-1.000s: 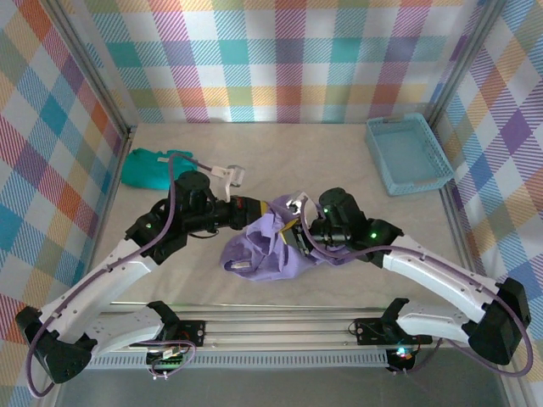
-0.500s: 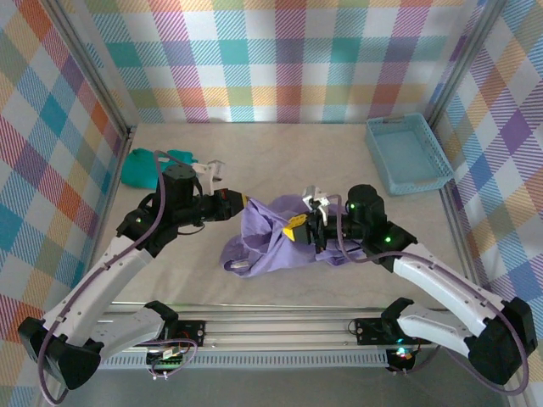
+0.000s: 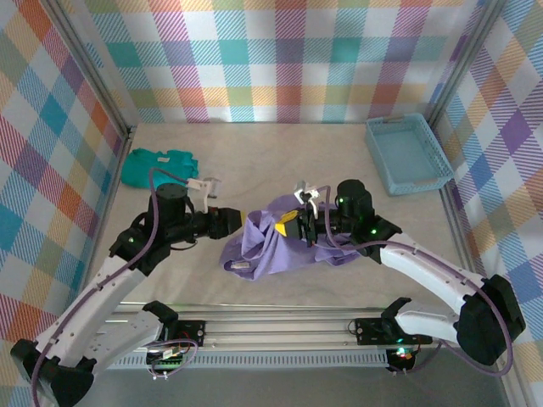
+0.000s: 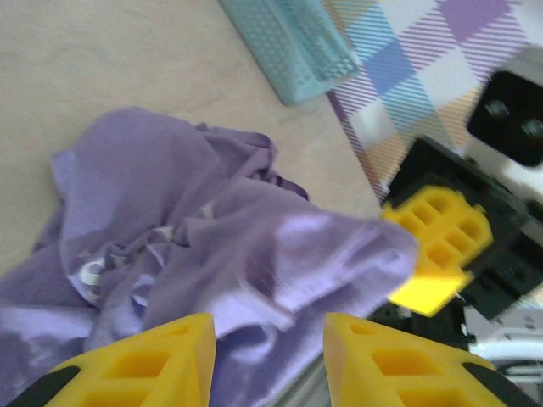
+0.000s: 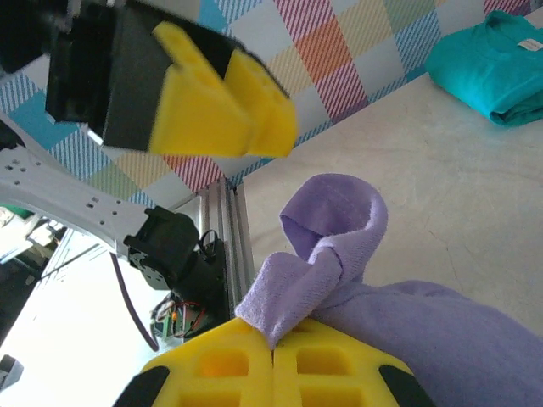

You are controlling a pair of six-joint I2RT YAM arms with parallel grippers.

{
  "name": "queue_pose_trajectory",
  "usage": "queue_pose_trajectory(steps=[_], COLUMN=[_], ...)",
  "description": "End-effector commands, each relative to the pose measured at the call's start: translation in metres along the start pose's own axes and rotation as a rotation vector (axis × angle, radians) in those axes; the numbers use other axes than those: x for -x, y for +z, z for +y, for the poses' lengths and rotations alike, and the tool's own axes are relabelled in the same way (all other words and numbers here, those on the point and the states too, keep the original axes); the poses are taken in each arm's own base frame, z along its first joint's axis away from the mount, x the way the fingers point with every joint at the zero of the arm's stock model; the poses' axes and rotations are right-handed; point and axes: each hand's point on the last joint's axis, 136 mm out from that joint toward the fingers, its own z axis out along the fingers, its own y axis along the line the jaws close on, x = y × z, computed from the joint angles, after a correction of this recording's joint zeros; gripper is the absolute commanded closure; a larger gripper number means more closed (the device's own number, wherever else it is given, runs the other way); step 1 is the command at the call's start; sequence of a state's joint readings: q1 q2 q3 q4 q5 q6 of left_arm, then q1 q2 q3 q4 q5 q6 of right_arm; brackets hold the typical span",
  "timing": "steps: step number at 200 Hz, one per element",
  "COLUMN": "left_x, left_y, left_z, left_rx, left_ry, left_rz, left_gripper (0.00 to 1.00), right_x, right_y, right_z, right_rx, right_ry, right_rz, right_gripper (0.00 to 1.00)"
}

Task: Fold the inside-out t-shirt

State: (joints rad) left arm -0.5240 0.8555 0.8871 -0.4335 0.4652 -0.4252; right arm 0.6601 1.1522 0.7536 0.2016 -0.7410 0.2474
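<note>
Hems are judged the best hold on the limp lavender-purple fabric t-shirt (image 3: 271, 250), clamped by the right gripper (image 5: 273, 346), the left gripper (image 4: 269, 331) beside it parted.

T-shirt (image 3: 284, 253) heaped mid-bench (image 3: 280, 157), somewhat toward the near edge. Folded garment (image 3: 157, 166) lies at the far left, well apart from it. Basket (image 3: 409, 154) sits at the far right, beside the right wall. Left pincer (image 3: 236, 222) is just beside the t-shirt's left edge. Right pincer (image 3: 284, 228) is over its far part, pinching a fold.
</note>
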Motion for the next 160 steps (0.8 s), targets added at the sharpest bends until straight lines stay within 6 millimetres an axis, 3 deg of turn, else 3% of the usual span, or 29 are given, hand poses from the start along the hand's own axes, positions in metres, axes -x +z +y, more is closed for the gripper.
queue_pose_trajectory(steps=[1,42,83,160], left_x=[-0.009,-0.019,-0.016,-0.009], left_y=[0.002,0.025,0.042,0.066], left_z=[-0.026,-0.007,0.013,-0.001], left_rx=[-0.132,-0.005,0.092,-0.004], left_ry=[0.084,0.073,0.057,0.061], left_rz=[0.016,0.074,0.080,0.106], left_gripper=[0.62,0.52,0.52,0.44], right_x=[0.029,0.033,0.032,0.032], right_y=[-0.001,-0.004,-0.009,-0.010], right_z=[0.007,0.010,0.013,0.015], right_rx=[0.013,0.005,-0.003,0.003], right_ry=[-0.033,-0.033,-0.037,-0.038], right_rz=[-0.057,-0.066,-0.069,-0.073], right_gripper=[1.00,1.00,1.00,1.00])
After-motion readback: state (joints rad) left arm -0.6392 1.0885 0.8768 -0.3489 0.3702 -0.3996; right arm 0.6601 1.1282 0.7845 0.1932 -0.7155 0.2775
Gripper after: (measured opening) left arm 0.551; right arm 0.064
